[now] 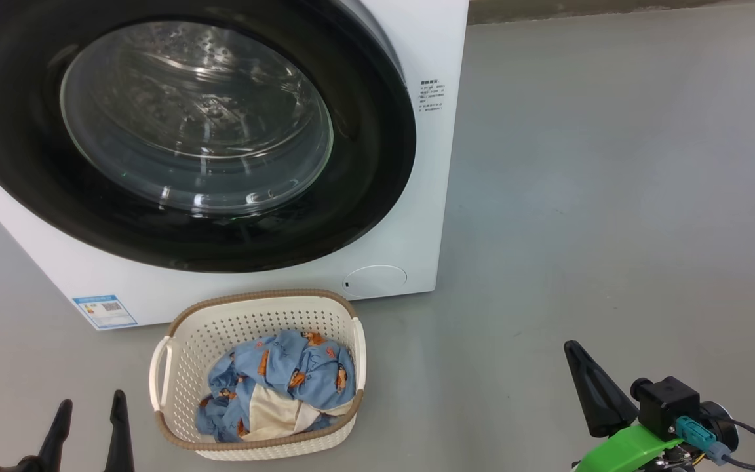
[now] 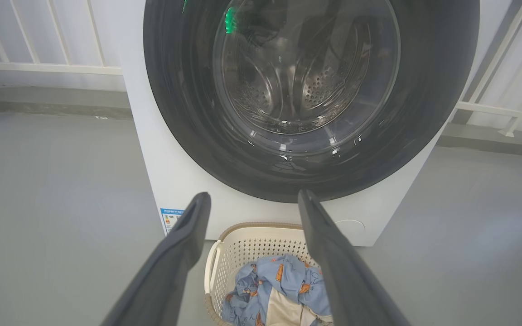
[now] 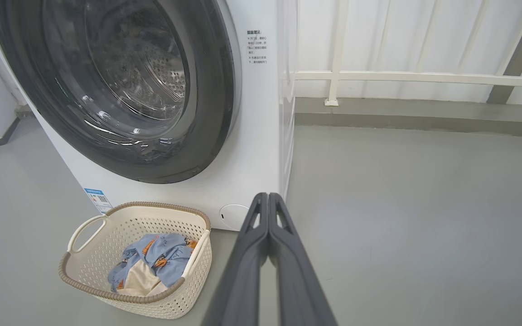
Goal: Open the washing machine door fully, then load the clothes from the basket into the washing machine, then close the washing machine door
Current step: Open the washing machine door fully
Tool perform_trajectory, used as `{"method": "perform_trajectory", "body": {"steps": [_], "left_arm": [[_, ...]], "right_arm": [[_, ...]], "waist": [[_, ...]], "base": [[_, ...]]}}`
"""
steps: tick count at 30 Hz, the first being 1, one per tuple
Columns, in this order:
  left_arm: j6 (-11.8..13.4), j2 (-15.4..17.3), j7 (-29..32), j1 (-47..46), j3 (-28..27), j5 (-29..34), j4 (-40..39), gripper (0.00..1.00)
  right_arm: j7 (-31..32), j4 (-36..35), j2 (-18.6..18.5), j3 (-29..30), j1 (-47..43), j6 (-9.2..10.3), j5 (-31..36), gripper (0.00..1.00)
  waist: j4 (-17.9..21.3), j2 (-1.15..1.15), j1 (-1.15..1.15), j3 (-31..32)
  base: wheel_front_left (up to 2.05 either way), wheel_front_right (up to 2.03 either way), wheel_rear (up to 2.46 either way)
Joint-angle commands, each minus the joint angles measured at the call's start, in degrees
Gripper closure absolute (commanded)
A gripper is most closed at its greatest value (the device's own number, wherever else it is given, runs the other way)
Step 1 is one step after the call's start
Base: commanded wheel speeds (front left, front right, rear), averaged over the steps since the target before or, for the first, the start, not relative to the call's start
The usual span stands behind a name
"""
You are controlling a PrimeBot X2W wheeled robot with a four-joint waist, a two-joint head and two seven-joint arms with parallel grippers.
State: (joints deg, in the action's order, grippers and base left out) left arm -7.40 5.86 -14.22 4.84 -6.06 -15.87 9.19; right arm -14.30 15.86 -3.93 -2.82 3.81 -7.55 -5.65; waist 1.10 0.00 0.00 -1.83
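Observation:
The white washing machine [image 1: 410, 216] stands ahead with its round black door [image 1: 364, 164] shut flat against the front, glass window [image 1: 197, 118] in the middle. On the floor before it sits the cream basket [image 1: 187, 341] holding the light blue clothes [image 1: 292, 370] and a cream cloth. My left gripper [image 1: 89, 406] is open at the lower left, beside the basket's left handle and holding nothing. In its wrist view the left gripper [image 2: 253, 197] frames the door [image 2: 175, 113] and the basket [image 2: 243, 244]. My right gripper [image 3: 268, 195] is shut with nothing in it, low on the right, well clear of the basket [image 3: 107, 240].
Grey floor [image 1: 613, 196] spreads wide to the machine's right. A white railing [image 3: 424, 78] and a kerb run behind. A round white cap [image 1: 375, 280] and a blue label [image 1: 105, 311] sit low on the machine's front.

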Motion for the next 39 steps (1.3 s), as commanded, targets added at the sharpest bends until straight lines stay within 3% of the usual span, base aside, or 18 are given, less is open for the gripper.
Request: {"method": "perform_trajectory", "body": {"steps": [1,12,22,23,24,25,34,39], "left_arm": [[-0.1,0.8,-0.8,-1.0,-1.8,0.0,-1.7,0.0],[-0.1,1.0,-0.8,-0.8,-1.7,-0.1,-2.0,0.0],[-0.1,2.6,-0.8,-1.9,-1.5,-1.3,-3.0,0.0],[-0.1,2.6,-0.8,-1.9,-1.5,-1.3,-3.0,0.0],[-0.1,3.0,-0.8,-2.3,-1.2,-1.6,-3.1,0.0],[-0.1,3.0,-0.8,-2.3,-1.2,-1.6,-3.1,0.0],[-0.1,6.3,-0.8,-4.4,-1.1,-3.3,-3.1,0.0],[-0.1,8.7,-0.8,-6.0,-1.2,-4.3,-3.0,0.0]], "right_arm": [[-0.7,-1.3,-0.5,-1.4,2.1,0.06,-0.5,1.0],[-0.7,-3.0,0.9,3.4,2.1,0.06,-12.0,1.0],[-0.7,0.3,1.0,18.5,9.5,0.06,-43.8,1.0],[-0.7,0.3,1.0,18.5,9.5,0.06,-43.8,1.0],[-0.7,2.1,1.0,21.2,11.5,0.06,-50.0,1.0],[-0.7,2.1,1.0,21.2,11.5,0.06,-50.0,1.0],[-0.1,7.1,0.6,21.8,18.8,0.06,-73.4,1.0],[2.9,6.0,-1.2,21.3,21.5,0.06,-80.4,1.0]], "waist": [[0.0,0.0,0.0,0.0],[-0.1,0.0,0.0,-0.5],[-0.7,0.0,0.0,-4.1],[-0.7,0.0,0.0,-4.1],[-0.9,0.0,0.0,-5.0],[-0.9,0.0,0.0,-5.0],[-1.4,0.0,0.0,-10.5],[-1.5,0.0,0.0,-14.1]], "base": [[0.0,0.0,0.0],[0.0,0.0,0.0],[0.0,0.0,0.0],[0.0,0.0,0.0],[0.0,0.0,0.0],[0.0,0.0,0.0],[0.0,0.0,0.0],[0.0,0.0,0.0]]}}
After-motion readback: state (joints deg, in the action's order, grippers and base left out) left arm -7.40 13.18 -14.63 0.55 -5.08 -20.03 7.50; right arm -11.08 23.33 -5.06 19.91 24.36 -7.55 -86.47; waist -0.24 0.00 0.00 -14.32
